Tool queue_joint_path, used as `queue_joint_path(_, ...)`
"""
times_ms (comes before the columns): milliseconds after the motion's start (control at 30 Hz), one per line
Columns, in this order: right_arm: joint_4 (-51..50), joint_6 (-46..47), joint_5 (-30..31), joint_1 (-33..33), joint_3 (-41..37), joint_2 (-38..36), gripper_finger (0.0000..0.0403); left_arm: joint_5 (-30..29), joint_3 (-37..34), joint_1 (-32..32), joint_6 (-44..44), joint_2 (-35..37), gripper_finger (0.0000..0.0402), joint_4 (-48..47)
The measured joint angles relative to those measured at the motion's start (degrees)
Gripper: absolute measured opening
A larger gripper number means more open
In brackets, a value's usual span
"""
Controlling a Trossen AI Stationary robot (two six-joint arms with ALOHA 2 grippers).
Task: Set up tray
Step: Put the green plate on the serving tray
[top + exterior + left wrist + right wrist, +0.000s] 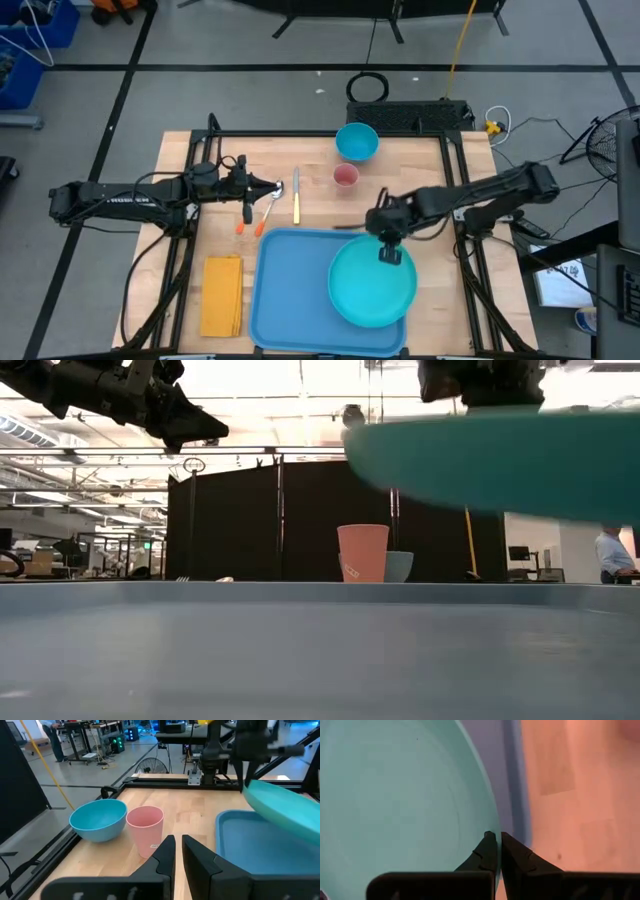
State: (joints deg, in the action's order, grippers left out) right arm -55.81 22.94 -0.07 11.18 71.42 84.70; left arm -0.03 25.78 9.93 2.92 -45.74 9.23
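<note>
The blue tray (290, 290) lies flat at the table's near middle. Over its right half hangs a round teal plate (372, 285), with my right gripper (388, 252) shut on its far rim. The low view shows the plate (500, 460) clear above the tray (300, 650). My left gripper (272, 187) hovers shut and holding nothing above the cutlery at the far left; the left wrist view shows it (178, 842) pointing toward the pink cup (145, 827). My right gripper pinches the plate's rim (495, 827) between its two fingers, at the plate's far edge. The fingers come steeply from above, slanting down. The plate (285, 807) hangs tilted, clear of the tray.
A fork (245, 205), an orange-handled spoon (268, 212) and a knife (296, 195) lie beyond the tray. A pink cup (345, 176) and a blue bowl (356, 141) stand at the far middle. A yellow-orange folded napkin (222, 295) lies left of the tray.
</note>
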Motion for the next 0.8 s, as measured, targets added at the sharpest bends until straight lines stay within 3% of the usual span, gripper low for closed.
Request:
queue_joint_path(267, 7.2, -1.4, -3.9, 0.5, 0.0, 4.7, 0.0, 0.0, 0.0, 0.0, -0.4, 0.0, 0.0035, -0.5)
queue_joint_path(800, 7.7, -2.8, -6.2, -0.7, 0.0, 13.4, 0.0, 0.1, 0.0, 0.0, -1.7, 0.0, 0.0035, -1.0)
